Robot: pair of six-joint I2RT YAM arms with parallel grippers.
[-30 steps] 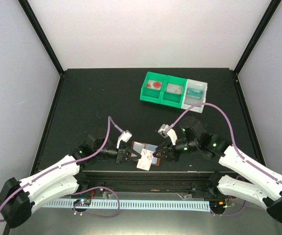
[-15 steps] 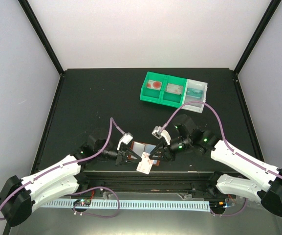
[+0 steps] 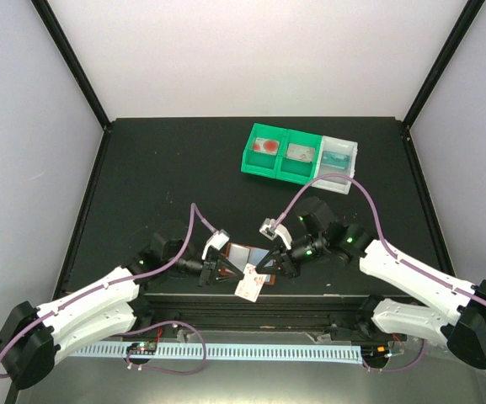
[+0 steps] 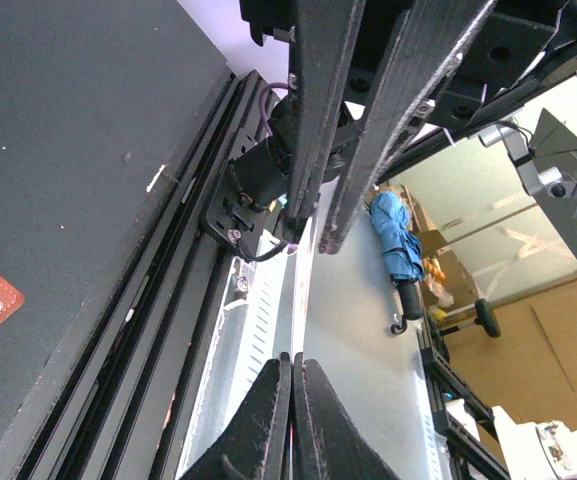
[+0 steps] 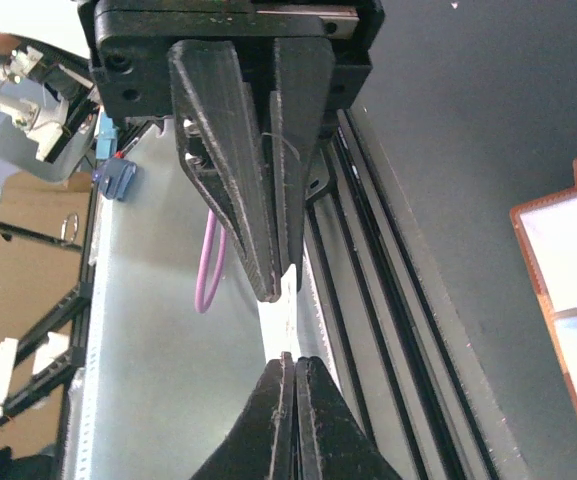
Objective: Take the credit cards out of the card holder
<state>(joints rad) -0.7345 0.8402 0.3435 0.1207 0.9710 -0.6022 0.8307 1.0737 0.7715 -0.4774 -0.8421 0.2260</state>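
You have the reddish-brown leather-like bifold card holder [image 3: 244, 253] lying open on the black table [image 3: 158, 168], lower centre of the overhead view, pale pockets facing up. The pinkish-white plastic credit card [image 3: 248, 286] is out of it, just below, overhanging the table's near edge. The left gripper [image 3: 235, 273] and right gripper [image 3: 264, 271] each have jaws clamped on that card from opposite sides. Its print is too small to read.

We take this for a robotics lab: a black bench [image 3: 158, 168] walled by white panels [image 3: 251, 59] on black frame posts [image 3: 74, 63], a slotted cable duct [image 3: 268, 352] along its near edge, a folded blue umbrella [image 4: 393, 245] beyond.
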